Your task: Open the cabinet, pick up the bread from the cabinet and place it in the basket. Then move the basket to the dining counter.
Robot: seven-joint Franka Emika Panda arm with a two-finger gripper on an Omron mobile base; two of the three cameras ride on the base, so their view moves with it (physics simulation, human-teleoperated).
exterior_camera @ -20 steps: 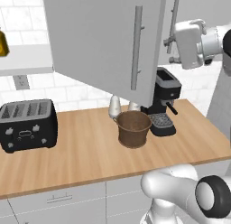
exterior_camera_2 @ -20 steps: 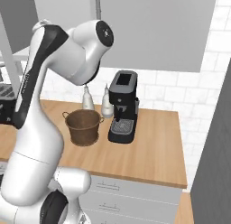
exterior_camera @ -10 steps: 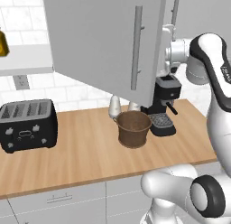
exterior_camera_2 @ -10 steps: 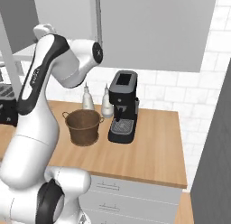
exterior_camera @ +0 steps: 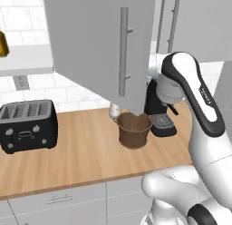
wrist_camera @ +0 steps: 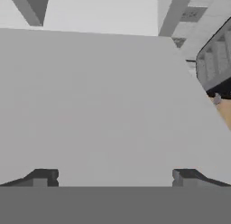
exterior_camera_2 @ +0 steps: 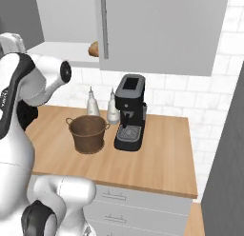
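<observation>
Right base view: the cabinet [exterior_camera_2: 157, 30] stands open, and the bread [exterior_camera_2: 94, 49] sits on its white shelf, peeking past the door's edge, above and just left of the coffee machine [exterior_camera_2: 130, 112]. The basket [exterior_camera_2: 88, 133] rests on the worktop [exterior_camera_2: 162, 159] just left of that machine, with two bottles [exterior_camera_2: 93, 103] behind it. In the hand view the gripper [wrist_camera: 115, 175] faces a flat grey panel, its fingers spread wide and holding nothing.

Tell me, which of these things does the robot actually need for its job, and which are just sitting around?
Needed: cabinet with its door swung open; bread on the cabinet shelf; basket on the worktop; the open gripper.

Sitting around: toaster; coffee machine; two white bottles behind the basket.
</observation>
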